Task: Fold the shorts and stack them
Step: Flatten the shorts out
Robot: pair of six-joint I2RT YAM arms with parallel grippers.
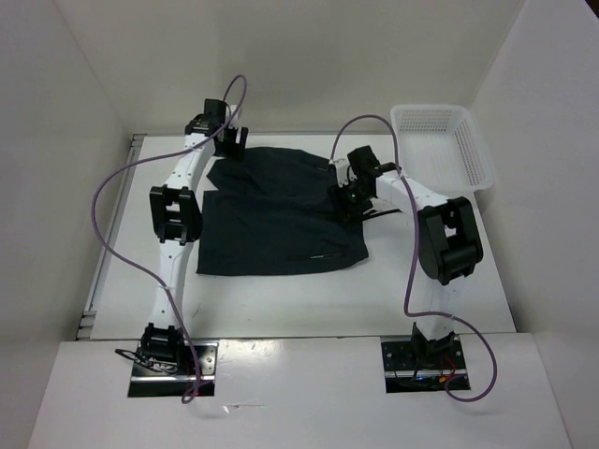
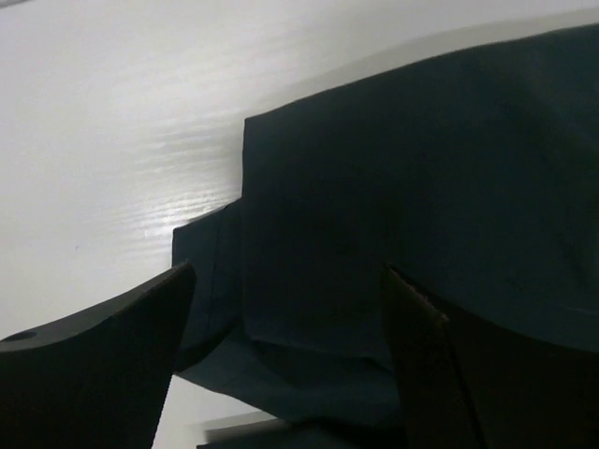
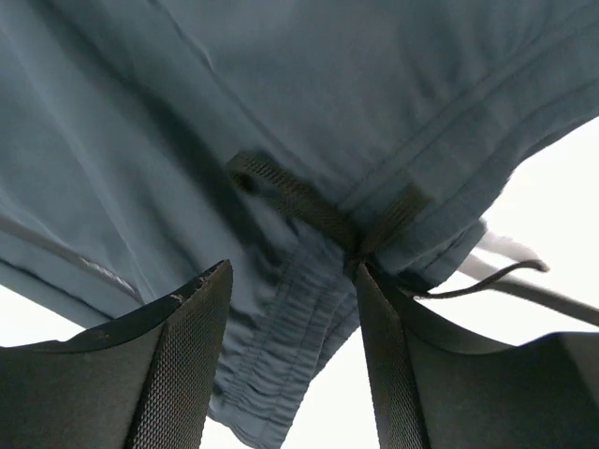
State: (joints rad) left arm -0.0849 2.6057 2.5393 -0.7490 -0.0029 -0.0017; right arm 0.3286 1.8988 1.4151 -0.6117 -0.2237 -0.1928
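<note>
Lying spread on the white tabletop (image 1: 281, 304), a pair of very dark, charcoal-to-black soft fabric shorts (image 1: 281, 224) was seen near the middle of the top view. Its two legs were pointed toward the left side and its elastic waistband (image 3: 276, 374) was turned toward the right. The cloth was laid mostly flat, with a notch showing between the legs at the left edge. A thin light mark was noted near the near right corner, too small to be read.

The left pincer (image 1: 229, 142) was held at the far left corner of the shorts. In the left wrist view its two dark fingers (image 2: 94, 374) were spread wide, nothing was clasped between them, and the stepped, layered edge of the fabric was seen in the gap, with bare tabletop to the left.

The right pincer (image 1: 354, 198) was placed at the right edge of the shorts, over the waistband. In the right wrist view its mesh-padded fingers (image 3: 178, 374) were parted, with the gathered waistband hanging in the gap and white tabletop visible below it; the cloth was not squeezed. Whether either pad was touched by the fabric could not be told. A thin dark drawstring (image 3: 487, 276) was trailed off to the right of the waistband.

A white plastic lattice basket (image 1: 477, 154) was set at the far right corner, well apart from the shorts.
</note>
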